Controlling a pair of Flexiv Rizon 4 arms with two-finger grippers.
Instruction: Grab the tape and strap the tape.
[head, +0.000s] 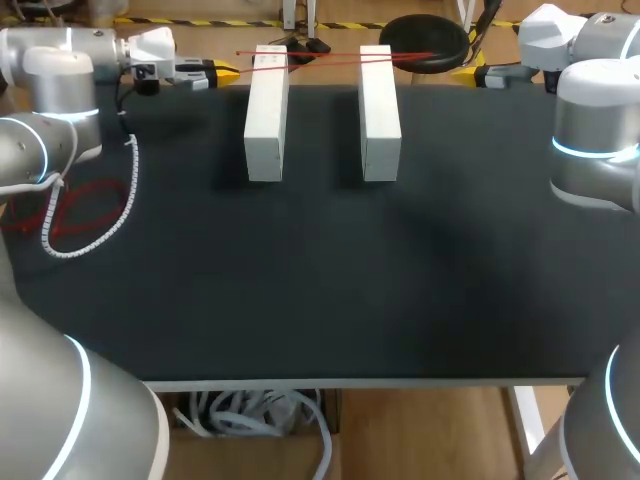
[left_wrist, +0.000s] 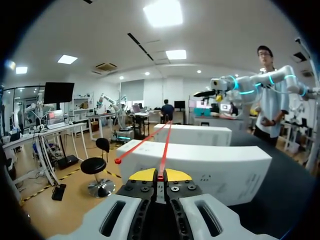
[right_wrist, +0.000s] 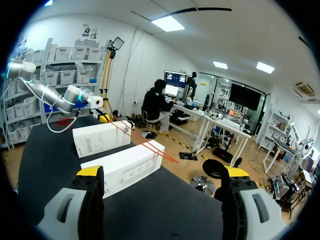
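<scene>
A thin red tape (head: 330, 60) runs in two strands over the far ends of two white boxes (head: 266, 115) (head: 380, 110) standing side by side on the black table. My left gripper (head: 228, 72) is at the far left, just beyond the left box. In the left wrist view my left gripper (left_wrist: 160, 175) is shut, with the tape (left_wrist: 165, 150) coming out from between its yellow tips and crossing both boxes (left_wrist: 210, 167). A second strand ends loose beside the near box. My right gripper (head: 462, 72) is at the far right, and in its own view (right_wrist: 162, 175) stands wide open and empty, facing the boxes (right_wrist: 125, 167).
A white coiled cable (head: 90, 235) hangs from my left arm, and loops of red cord (head: 85, 205) lie on the table (head: 320, 280) near its left edge, by my left arm. The table's front half is bare black surface.
</scene>
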